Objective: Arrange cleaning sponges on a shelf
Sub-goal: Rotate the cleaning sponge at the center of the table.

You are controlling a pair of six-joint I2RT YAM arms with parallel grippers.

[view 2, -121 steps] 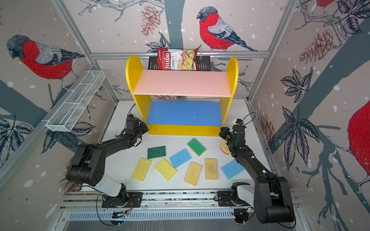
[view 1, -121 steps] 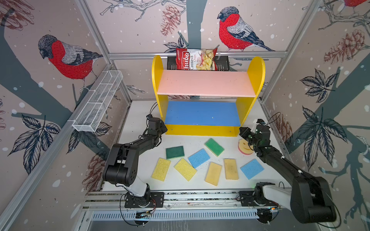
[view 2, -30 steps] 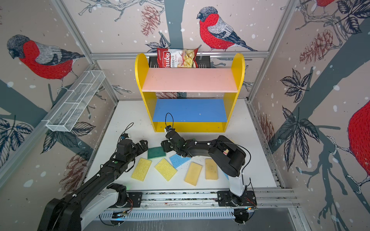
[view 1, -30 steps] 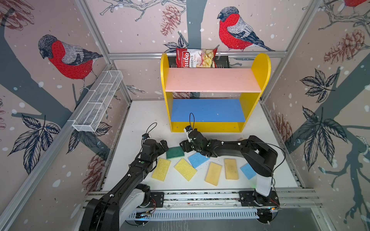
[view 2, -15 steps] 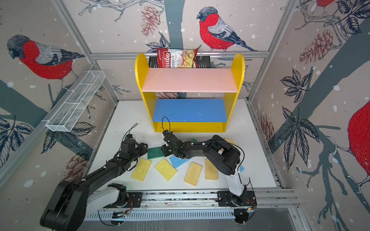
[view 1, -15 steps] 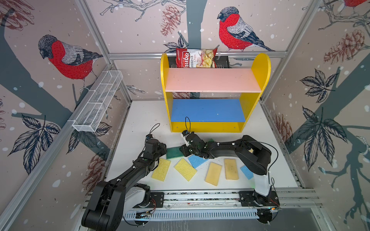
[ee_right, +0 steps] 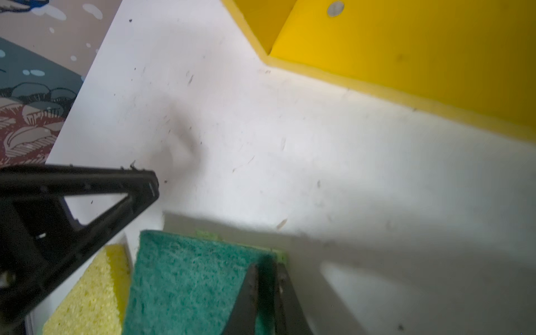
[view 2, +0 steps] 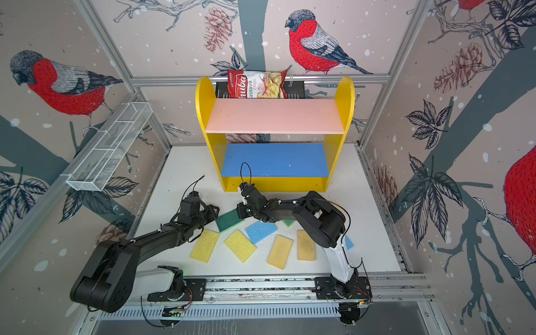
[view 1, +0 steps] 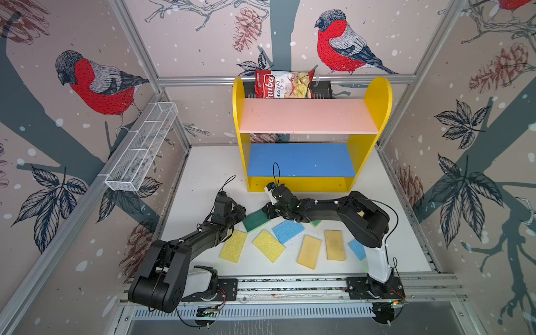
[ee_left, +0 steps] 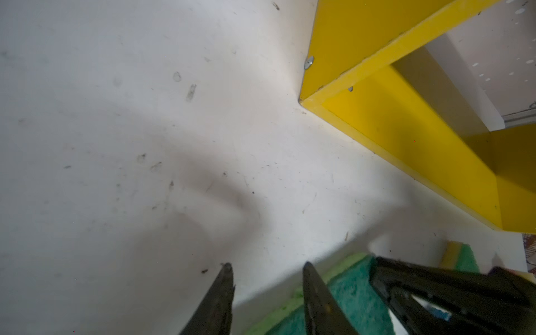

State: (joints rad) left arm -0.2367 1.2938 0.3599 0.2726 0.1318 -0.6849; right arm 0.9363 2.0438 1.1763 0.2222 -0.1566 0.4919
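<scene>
A dark green sponge (view 1: 255, 221) lies on the white table in front of the shelf (view 1: 301, 184). My right gripper (ee_right: 266, 266) is shut on its right end, which casts a shadow on the table. My left gripper (ee_left: 265, 265) is at the sponge's left end with a gap between its fingers. One finger (ee_left: 314, 290) lies over the green face, the other over bare table. Nearer the front lie two bright yellow sponges (view 1: 233, 246), a light blue one (view 1: 288, 230) and two tan ones (view 1: 309, 251). My right arm partly hides another blue sponge (view 1: 357, 249) and a green one (view 1: 315, 223).
The shelf's pink board (view 1: 307, 116) and blue board (view 1: 301, 159) carry nothing. A red chips bag (view 1: 282, 85) leans on a black tray (view 1: 322, 87) behind it. A white wire basket (view 1: 142, 150) hangs on the left wall. The arms' rail (view 1: 290, 285) runs along the front.
Both arms came from beside the shelf, which shifted slightly right, to the dark green sponge. In the last second both jaws narrowed and the right closed on its end.
</scene>
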